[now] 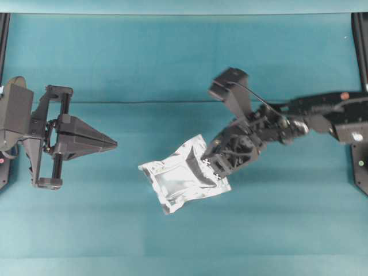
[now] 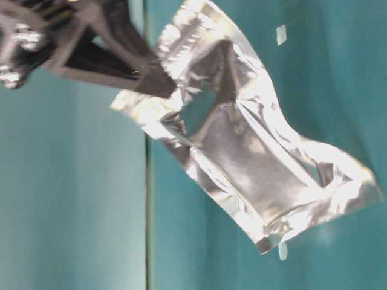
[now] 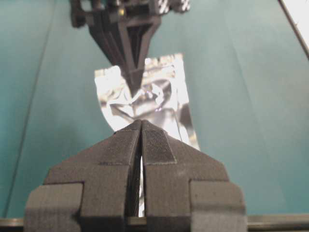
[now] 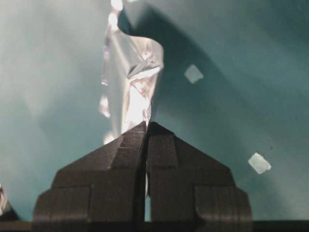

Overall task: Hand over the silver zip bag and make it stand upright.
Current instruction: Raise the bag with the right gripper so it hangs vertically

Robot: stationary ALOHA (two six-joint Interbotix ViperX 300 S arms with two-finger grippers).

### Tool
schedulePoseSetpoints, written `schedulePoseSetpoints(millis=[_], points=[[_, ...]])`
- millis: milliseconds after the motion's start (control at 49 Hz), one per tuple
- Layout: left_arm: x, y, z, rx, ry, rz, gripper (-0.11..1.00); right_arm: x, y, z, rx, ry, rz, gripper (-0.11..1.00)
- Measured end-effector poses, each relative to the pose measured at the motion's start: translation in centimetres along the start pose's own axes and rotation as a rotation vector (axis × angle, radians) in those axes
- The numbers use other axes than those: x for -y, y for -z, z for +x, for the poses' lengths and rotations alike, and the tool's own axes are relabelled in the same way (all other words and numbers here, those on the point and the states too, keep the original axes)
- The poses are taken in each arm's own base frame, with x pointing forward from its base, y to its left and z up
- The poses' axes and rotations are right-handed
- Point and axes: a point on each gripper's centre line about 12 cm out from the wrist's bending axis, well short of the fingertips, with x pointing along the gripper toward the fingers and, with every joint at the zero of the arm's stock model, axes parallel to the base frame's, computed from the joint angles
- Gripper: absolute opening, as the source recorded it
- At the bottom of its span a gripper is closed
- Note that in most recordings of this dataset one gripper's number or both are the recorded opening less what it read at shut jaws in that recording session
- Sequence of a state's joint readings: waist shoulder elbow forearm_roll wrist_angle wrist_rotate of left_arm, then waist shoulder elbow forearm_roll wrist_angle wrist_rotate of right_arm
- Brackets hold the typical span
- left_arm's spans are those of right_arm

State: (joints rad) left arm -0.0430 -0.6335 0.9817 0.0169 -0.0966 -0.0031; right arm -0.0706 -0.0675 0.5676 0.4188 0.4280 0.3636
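The silver zip bag point(image 1: 181, 175), crinkled foil with a darker centre panel, hangs tilted above the teal table. My right gripper point(image 1: 210, 164) is shut on its right edge. In the right wrist view the gripper point(image 4: 146, 124) pinches the foil, and the bag point(image 4: 133, 82) stands up beyond the tips. At table level the bag point(image 2: 254, 157) slopes down to the right from that gripper point(image 2: 166, 84). My left gripper point(image 1: 115, 142) is shut and empty, a short way left of the bag. In its wrist view the gripper point(image 3: 141, 123) points at the bag point(image 3: 161, 96).
Teal cloth point(image 1: 172, 57) covers the whole table. Small pale specks point(image 4: 193, 73) point(image 4: 259, 163) lie on it near the bag. Dark frame posts point(image 1: 359, 40) stand at the table's far corners.
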Motion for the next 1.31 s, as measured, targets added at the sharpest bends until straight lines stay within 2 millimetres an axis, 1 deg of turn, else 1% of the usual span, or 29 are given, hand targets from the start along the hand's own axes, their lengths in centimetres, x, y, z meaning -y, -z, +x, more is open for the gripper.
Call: schedulePoseSetpoints(millis=[122, 388, 572, 674, 878, 1102, 1307], points=[[0.0, 0.1, -0.2, 0.003, 0.0, -0.002, -0.07, -1.2, -0.9, -0.8, -0.033, -0.006, -0.084, -0.01], [-0.1, 0.2, -0.7, 0.011, -0.005, -0.007, -0.07, -3.7, -3.3, -3.3, -0.132, -0.019, -0.243, -0.01], [-0.1, 0.5, -0.8, 0.003, -0.004, -0.007, -0.07, -4.3, -3.5, -3.0, -0.278, -0.001, -0.389, -0.01], [-0.1, 0.6, -0.8, 0.003, -0.005, -0.009, -0.07, -4.7, -3.9, -3.0, -0.328, 0.003, -0.475, -0.01], [-0.1, 0.8, -0.8, -0.002, -0.004, -0.006, -0.07, -5.3, -5.4, -2.8, -0.379, 0.041, -0.568, -0.01], [-0.1, 0.6, -0.8, 0.005, -0.005, -0.009, -0.07, -4.8, -7.0, -1.9, -0.438, 0.147, -0.647, -0.01], [-0.1, 0.9, -0.9, 0.0, -0.004, -0.007, -0.07, -5.0, -8.0, -1.4, -0.441, 0.166, -0.723, -0.01]])
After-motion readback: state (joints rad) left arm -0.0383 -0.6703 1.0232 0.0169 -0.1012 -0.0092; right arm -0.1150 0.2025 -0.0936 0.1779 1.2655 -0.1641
